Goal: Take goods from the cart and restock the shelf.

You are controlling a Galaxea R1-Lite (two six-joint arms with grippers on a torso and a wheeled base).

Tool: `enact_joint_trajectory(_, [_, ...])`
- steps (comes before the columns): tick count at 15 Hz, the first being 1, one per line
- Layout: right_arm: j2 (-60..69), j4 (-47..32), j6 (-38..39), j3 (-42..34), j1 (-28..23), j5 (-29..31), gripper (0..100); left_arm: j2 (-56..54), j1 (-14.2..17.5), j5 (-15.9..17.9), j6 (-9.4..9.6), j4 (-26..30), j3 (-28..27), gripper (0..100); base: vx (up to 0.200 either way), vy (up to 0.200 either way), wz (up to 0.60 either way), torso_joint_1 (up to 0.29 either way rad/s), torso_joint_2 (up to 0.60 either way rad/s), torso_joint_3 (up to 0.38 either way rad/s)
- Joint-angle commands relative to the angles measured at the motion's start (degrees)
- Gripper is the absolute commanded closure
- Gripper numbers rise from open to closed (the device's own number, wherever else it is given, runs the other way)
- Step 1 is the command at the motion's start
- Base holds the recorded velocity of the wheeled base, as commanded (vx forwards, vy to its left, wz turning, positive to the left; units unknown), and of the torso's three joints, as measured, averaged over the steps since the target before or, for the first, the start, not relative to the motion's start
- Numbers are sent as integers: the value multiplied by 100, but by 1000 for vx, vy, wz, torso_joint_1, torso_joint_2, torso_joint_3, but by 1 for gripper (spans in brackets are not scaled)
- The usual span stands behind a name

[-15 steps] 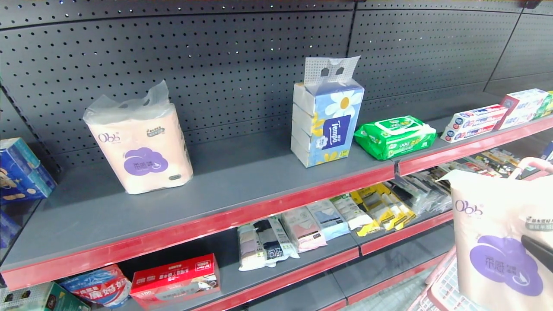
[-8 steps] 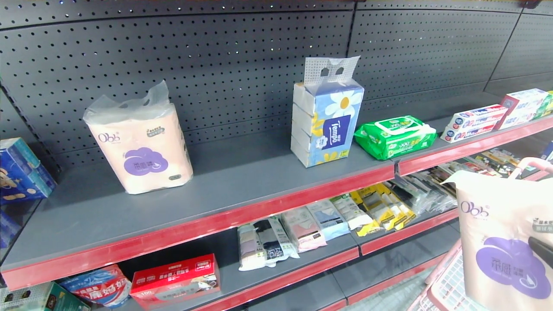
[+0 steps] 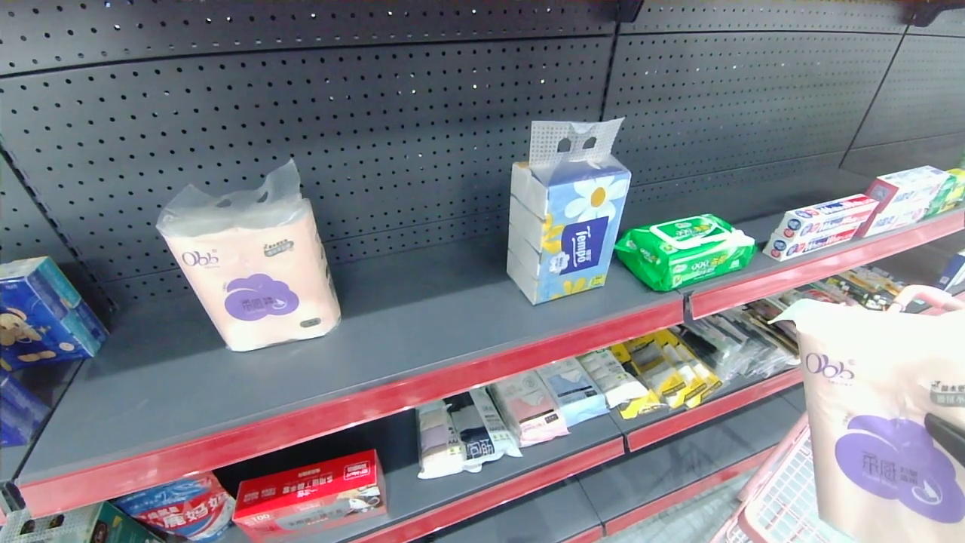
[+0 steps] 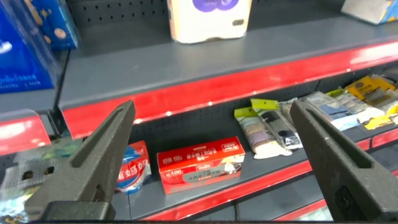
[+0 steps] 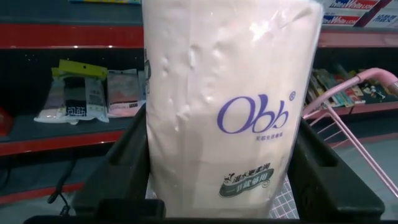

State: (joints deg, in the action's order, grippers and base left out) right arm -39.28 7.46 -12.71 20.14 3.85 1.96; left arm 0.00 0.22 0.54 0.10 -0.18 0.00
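Observation:
My right gripper (image 5: 224,186) is shut on a peach toilet-paper pack (image 5: 230,106) with a purple cloud print, one black finger on each side of it. In the head view this pack (image 3: 878,422) hangs upright at the lower right, above the pink cart (image 3: 776,490), with one of the fingers (image 3: 951,436) against its face. It is below and to the right of the grey shelf (image 3: 422,332) with its red front edge. A matching pack (image 3: 252,260) stands on that shelf at the left. My left gripper (image 4: 212,111) is open, low in front of the shelf's left end.
On the shelf stand a blue tissue pack (image 3: 567,219), green wipes (image 3: 684,250) and toothpaste boxes (image 3: 822,222). Blue boxes (image 3: 41,313) sit at the far left. A wide bare stretch lies between the peach pack and the tissues. Lower shelves hold small packets (image 3: 528,407) and a red box (image 3: 309,494).
The whole head picture has shifted down a little, so the camera moved. The held pack has drifted slightly to the right, still in my right gripper.

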Motion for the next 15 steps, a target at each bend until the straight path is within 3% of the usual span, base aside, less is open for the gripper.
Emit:
enact_joint_trajectory(1, [-45,1,6,8,1,-3,100,9,4,-1,-1,1,0,0,0,0,0,168,-359,-188])
enact_joint_trajectory(15, [-203,10,-126,192,28,-38,100,9,4,-1,-1,1,0,0,0,0,0,152,-310,-163])
